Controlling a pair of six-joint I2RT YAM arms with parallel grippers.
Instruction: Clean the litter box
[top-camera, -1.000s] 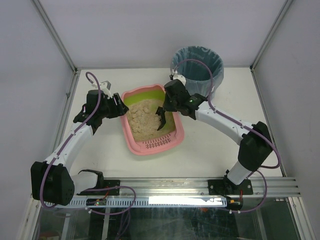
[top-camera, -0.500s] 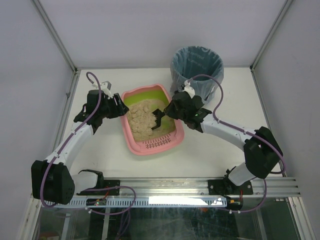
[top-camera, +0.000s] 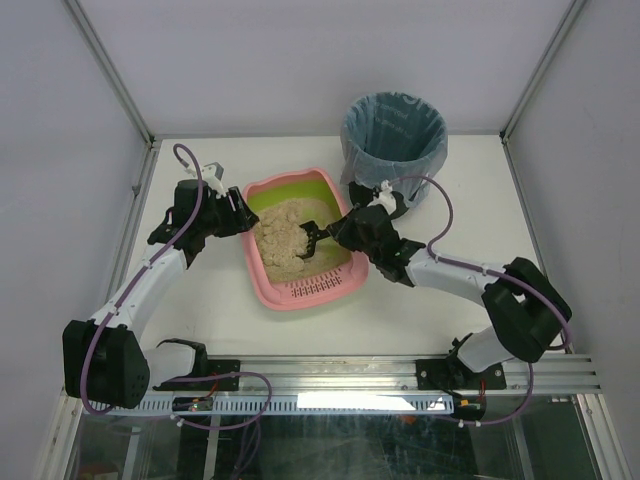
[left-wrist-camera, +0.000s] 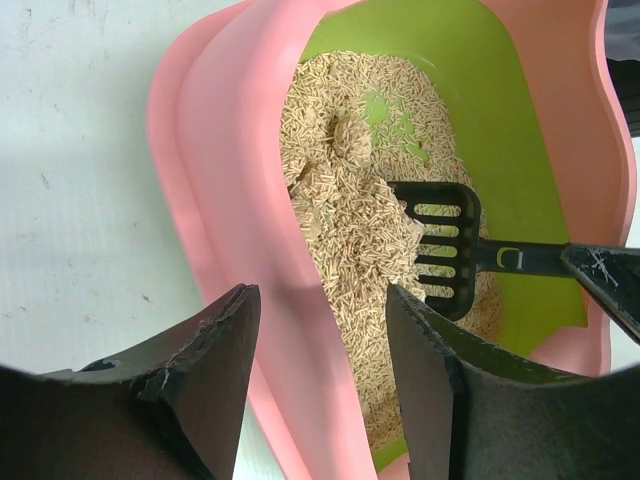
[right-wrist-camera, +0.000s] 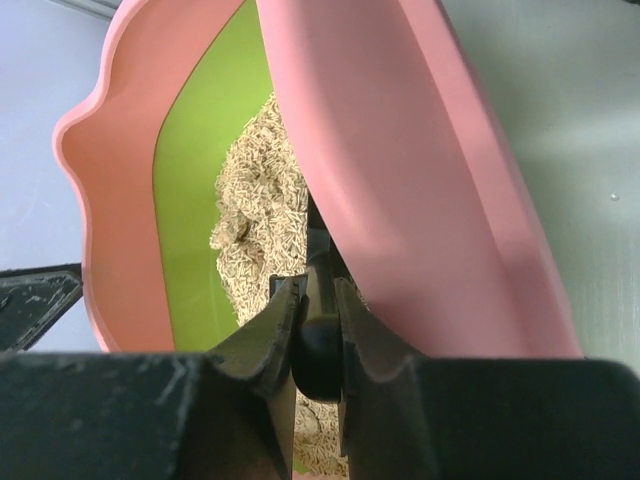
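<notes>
- Litter box (top-camera: 303, 240), top view: mid-table, near the blue-lined bin (top-camera: 393, 136); left gripper (top-camera: 240, 213) at its left rim.
- Left wrist: left fingers (left-wrist-camera: 200, 350) straddle the pink rim, apart; black slotted scoop (left-wrist-camera: 440, 250) lies in the litter (left-wrist-camera: 345, 200).
- Right wrist: right gripper (right-wrist-camera: 316, 322) clamps the scoop's handle.

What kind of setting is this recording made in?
Most likely a lab test cell, not a home: white table enclosed by plain panels, aluminium rail carrying two arms, and a staged litter box and lined bin.
</notes>
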